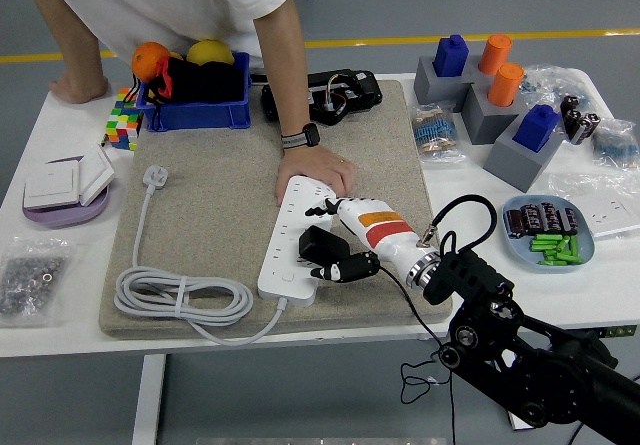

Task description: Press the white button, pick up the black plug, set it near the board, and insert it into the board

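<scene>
A white power strip (290, 255) lies on the beige mat (220, 205). The black plug (322, 247) stands on the strip's near half, at one of its sockets. My right hand (345, 250), white with an orange band, comes in from the lower right and has its fingers spread on either side of the plug. A person's hand (318, 173) presses down on the strip's far end. The strip's white cable (180, 295) lies coiled at the mat's near left, with its white plug (155, 177) further back. The white button is at the strip's near end.
A blue bin (195, 95) with fruit and a colour cube (122, 125) stand at the back left. Grey blocks with blue and orange pegs (490, 95) fill the back right. A blue dish of batteries (548, 233) sits at the right. White switches (65, 183) lie at the left.
</scene>
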